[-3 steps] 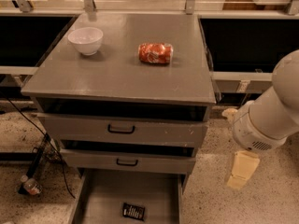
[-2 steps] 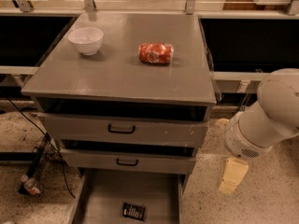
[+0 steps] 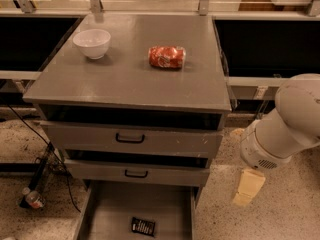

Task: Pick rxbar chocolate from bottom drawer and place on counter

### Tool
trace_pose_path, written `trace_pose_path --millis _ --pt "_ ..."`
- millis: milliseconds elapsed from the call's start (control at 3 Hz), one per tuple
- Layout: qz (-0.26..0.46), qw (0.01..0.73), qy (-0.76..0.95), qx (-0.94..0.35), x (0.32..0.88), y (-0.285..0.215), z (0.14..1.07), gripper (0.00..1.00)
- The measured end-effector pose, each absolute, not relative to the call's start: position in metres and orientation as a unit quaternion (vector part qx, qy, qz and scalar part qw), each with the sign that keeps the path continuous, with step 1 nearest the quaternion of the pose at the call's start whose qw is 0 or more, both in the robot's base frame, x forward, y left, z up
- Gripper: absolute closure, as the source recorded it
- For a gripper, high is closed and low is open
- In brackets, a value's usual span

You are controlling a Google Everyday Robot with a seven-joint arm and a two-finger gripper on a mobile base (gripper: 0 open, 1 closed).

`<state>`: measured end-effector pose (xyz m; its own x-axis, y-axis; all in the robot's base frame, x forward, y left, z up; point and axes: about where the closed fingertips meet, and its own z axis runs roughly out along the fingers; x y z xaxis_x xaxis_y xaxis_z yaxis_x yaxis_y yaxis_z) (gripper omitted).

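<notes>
Cream-coloured gripper hangs low at right, open and holding nothing; flat black rxbar chocolate lies in wide grey metal bottom drawer.

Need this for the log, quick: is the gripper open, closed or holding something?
Gripper: open; it hangs right of the cabinet, apart from the rxbar chocolate in the bottom drawer.

Warm overhead light sheens the counter; claw dimmer, low at right

Lab, grey drawer cabinet, gripper lower right
</notes>
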<state>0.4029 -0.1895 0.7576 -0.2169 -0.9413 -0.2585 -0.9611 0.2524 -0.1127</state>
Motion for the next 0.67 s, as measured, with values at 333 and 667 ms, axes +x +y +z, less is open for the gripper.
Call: trace_pose_path --millis 333,667 --pt "0.027 0.135 0.781 -0.610 0.403 -0.189 0.758 0.06" --pt "0.025 0.127 0.783 -0.608 0.406 -0.190 0.745 0.07"
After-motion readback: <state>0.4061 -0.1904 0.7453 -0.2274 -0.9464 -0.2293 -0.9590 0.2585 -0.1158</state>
